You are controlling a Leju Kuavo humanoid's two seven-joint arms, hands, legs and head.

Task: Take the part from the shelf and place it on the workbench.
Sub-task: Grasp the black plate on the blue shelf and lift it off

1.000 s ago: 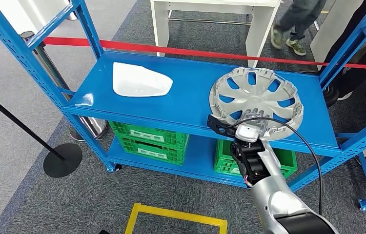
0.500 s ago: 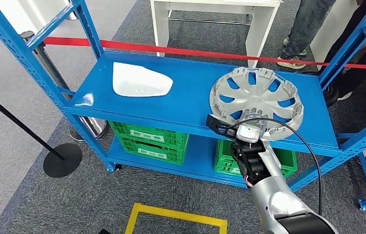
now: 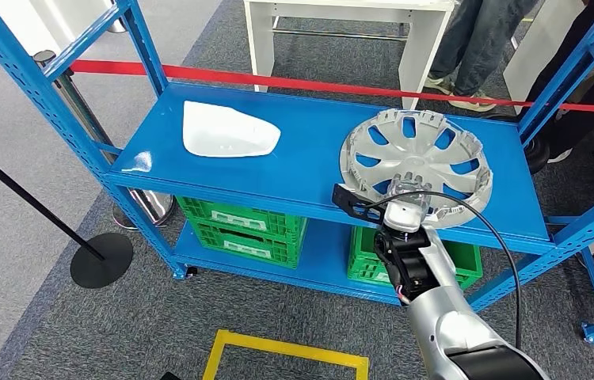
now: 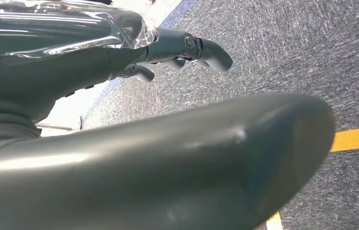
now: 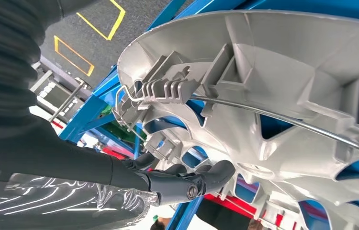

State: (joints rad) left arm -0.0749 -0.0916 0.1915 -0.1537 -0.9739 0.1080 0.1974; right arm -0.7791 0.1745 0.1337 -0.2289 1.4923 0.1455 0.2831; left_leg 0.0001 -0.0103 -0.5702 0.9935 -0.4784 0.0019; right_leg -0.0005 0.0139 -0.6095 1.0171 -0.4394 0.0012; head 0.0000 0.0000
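Observation:
A silver wheel cover lies hollow side up on the right of the blue shelf. A white moulded part lies on the shelf's left. My right hand is at the wheel cover's near rim. In the right wrist view its dark fingers stretch straight beside the ribbed rim and spokes of the wheel cover, not closed around it. My left hand hangs over grey carpet with its fingers spread away from the thumb, holding nothing.
Green crates sit on the lower shelf. Blue uprights flank the shelf on both sides. A red tape runs behind it, with a white table and a person's legs beyond. A yellow floor outline lies near me.
My right hand has edged slightly forward and left along the wheel cover's near rim. The person behind the shelf has stepped to the left. The wheel cover has not moved.

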